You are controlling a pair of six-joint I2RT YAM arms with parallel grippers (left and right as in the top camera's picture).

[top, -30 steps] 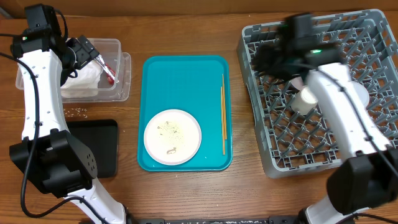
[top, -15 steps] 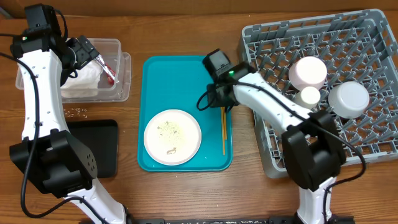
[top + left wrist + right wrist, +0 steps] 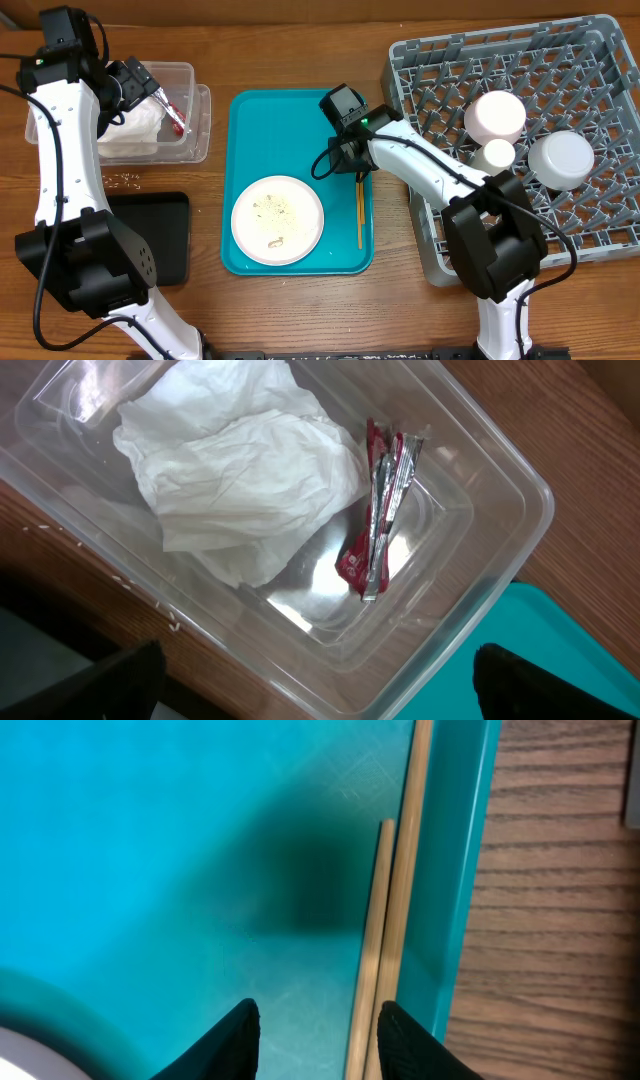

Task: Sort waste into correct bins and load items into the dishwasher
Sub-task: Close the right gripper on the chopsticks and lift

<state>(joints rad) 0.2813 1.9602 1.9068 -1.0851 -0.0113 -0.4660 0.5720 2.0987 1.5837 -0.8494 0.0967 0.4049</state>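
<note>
My left gripper [image 3: 150,85] [image 3: 330,685] hangs open over the clear tub [image 3: 197,110] [image 3: 520,490], nothing between its fingers. In the tub lie the crumpled white napkin [image 3: 135,130] [image 3: 240,470] and the red-and-white wrapper [image 3: 176,122] [image 3: 380,520]. My right gripper [image 3: 345,170] [image 3: 320,1040] is low over the teal tray [image 3: 290,130], jaws partly open, the chopsticks [image 3: 359,210] [image 3: 400,900] just inside its right finger. The plate [image 3: 277,220] with crumbs sits on the tray. A pink bowl [image 3: 495,115], white cup [image 3: 494,155] and grey bowl [image 3: 560,160] stand in the dish rack [image 3: 600,220].
The black tray [image 3: 160,235] lies at the front left. Loose rice crumbs [image 3: 125,180] are scattered on the wood between it and the tub. The teal tray's raised right rim [image 3: 455,920] runs right beside the chopsticks.
My right arm has swung from over the dish rack to the teal tray beside the chopsticks, its jaws narrowing. The left arm has not moved.
</note>
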